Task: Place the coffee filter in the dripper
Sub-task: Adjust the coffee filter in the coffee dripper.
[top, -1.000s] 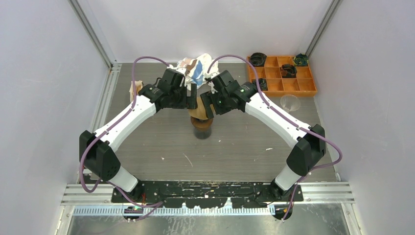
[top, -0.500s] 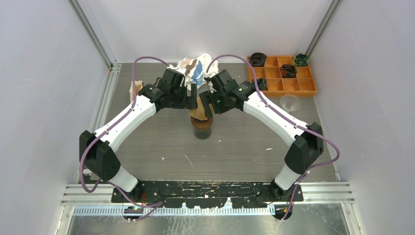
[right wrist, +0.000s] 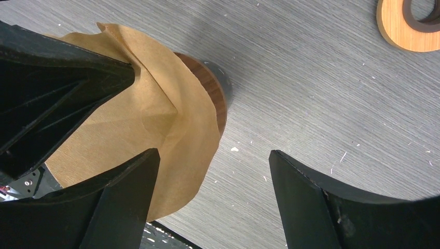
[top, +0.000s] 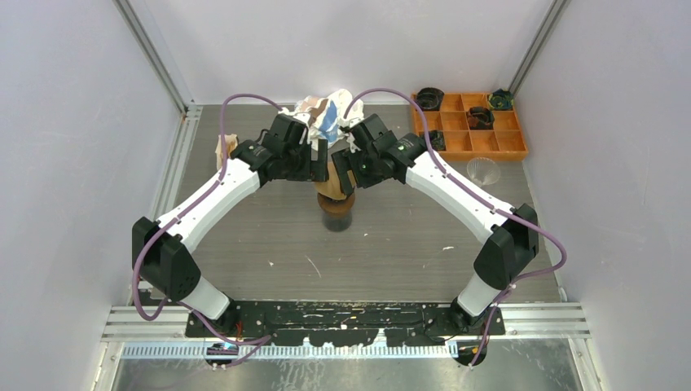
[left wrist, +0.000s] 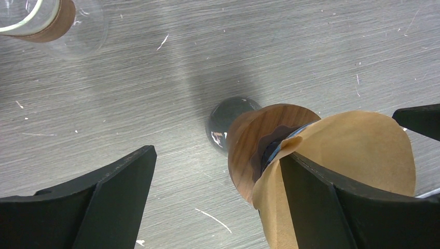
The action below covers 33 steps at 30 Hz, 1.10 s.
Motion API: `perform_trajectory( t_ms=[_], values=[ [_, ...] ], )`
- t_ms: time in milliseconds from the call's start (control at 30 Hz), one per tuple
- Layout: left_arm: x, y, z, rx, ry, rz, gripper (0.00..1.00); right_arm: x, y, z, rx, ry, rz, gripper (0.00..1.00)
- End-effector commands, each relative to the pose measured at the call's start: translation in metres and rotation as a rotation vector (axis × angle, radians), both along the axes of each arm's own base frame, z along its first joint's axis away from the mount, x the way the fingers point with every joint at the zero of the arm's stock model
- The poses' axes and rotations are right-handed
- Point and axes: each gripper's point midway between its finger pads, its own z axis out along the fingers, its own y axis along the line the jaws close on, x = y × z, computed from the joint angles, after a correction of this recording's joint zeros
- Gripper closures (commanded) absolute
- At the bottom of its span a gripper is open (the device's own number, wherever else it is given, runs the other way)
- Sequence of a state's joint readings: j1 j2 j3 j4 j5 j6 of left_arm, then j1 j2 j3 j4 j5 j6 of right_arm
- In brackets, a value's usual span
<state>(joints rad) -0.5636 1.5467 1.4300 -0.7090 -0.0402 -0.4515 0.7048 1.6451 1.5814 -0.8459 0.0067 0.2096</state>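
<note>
The room is a small box with plain white walls on the left, at the back and on the right. Shiny metal rails run along the edges of the grey counter. The counter has fine lines all over it and a few little white scraps.

On the left, the left arm reaches toward the middle. The left fingers are spread wide apart and grip nothing. Well apart from them, a clear glass with a brown band stands on the counter. At the back lies a crumpled white and blue cloth.

In the middle stands the dripper, a glass pot with a wooden band round its neck. The coffee filter is brown paper. It sits at the top of the dripper and sticks out above it. One side of the paper touches the inside of one left finger. I cannot tell how deep the paper sits.

The right arm reaches in from the right. The right fingers are wide apart too and hold nothing. The paper is just beside one of them.

At the back right is an orange tray with little boxes, and some hold dark things. A clear cup stands just in front of it.
</note>
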Motion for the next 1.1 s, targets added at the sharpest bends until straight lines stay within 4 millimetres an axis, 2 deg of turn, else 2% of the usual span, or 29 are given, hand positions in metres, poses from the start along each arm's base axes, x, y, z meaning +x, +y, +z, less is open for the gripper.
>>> perform_trajectory(
  t_ms=[0, 667, 1067],
  values=[
    [0.002, -0.004, 0.023, -0.035, -0.063, -0.021, 0.08, 0.005, 0.008, 0.039, 0.089, -0.086, 0.0, 0.16],
    [-0.004, -0.006, 0.05, -0.099, -0.114, -0.036, 0.04, 0.004, 0.012, 0.069, 0.179, -0.167, 0.011, 0.14],
    [-0.007, 0.007, 0.04, -0.027, -0.093, -0.012, 0.05, 0.003, 0.012, 0.047, 0.132, -0.108, 0.017, 0.14]
  ],
)
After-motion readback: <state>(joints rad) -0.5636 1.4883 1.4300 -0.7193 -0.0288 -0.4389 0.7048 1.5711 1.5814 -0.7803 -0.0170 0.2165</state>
